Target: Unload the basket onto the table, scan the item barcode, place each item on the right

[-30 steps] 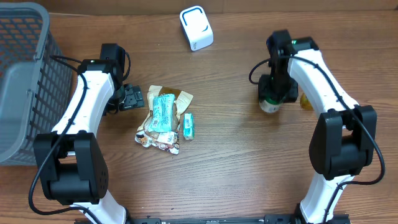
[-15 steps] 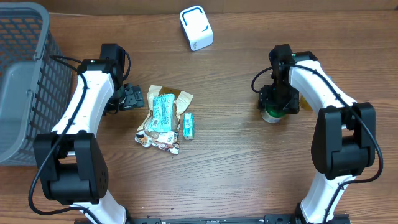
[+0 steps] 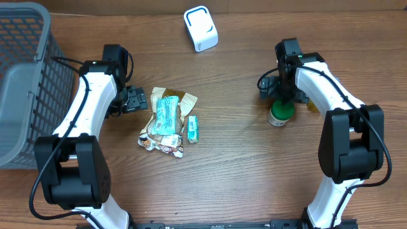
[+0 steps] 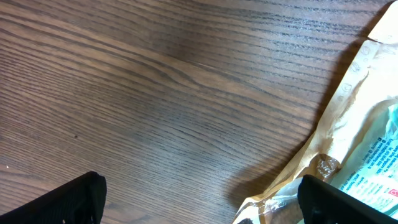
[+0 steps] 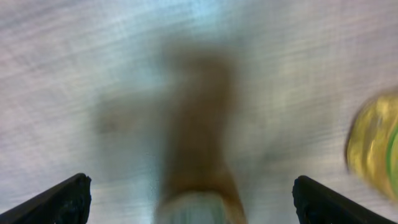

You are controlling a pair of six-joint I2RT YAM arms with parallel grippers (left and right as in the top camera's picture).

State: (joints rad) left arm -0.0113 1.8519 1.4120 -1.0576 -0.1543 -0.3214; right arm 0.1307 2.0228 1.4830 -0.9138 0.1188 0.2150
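A small container with a green top point(image 3: 280, 115) stands on the table at the right. My right gripper point(image 3: 283, 95) hovers just behind and above it, open and holding nothing. In the blurred right wrist view the container point(image 5: 198, 186) shows between the wide-apart fingertips point(image 5: 62, 199). A white barcode scanner point(image 3: 201, 28) lies at the back centre. My left gripper point(image 3: 135, 100) is open beside a pile of snack packets point(image 3: 168, 121). In the left wrist view its right fingertip point(image 4: 348, 199) is at the edge of a tan packet point(image 4: 364, 112).
A grey mesh basket point(image 3: 19, 83) fills the left edge. A yellowish item point(image 3: 311, 103) lies just right of the green-topped container, and shows as a yellow item point(image 5: 373, 146) in the right wrist view. A small teal packet point(image 3: 193, 128) lies beside the pile.
My right gripper has opened and drawn back from the green-topped container, leaving it standing on the table. The left arm has not moved.
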